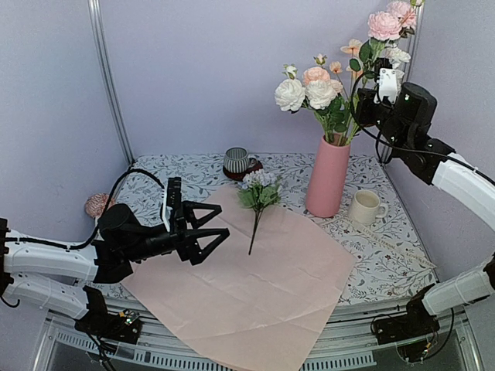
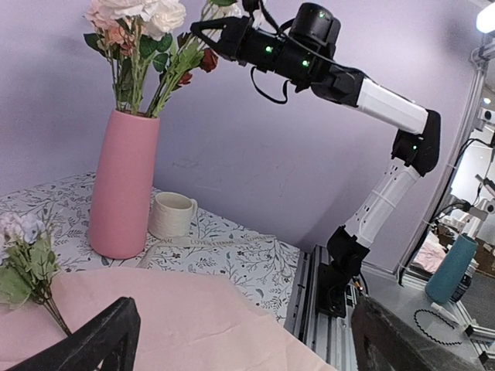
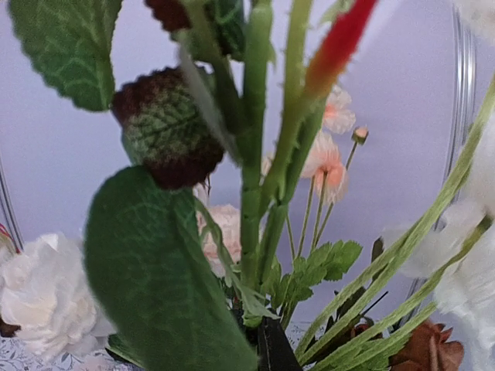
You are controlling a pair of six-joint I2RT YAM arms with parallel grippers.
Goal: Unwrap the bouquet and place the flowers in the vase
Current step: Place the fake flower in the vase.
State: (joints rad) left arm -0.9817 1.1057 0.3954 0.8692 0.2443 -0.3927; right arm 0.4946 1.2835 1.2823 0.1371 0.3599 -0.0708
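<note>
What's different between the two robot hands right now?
The left gripper is spread wide open and empty; the right gripper is pinched shut on flowers. The left hovers well above the pink paper; the right sits high above the vase. Both are black, two-fingered claws.
</note>
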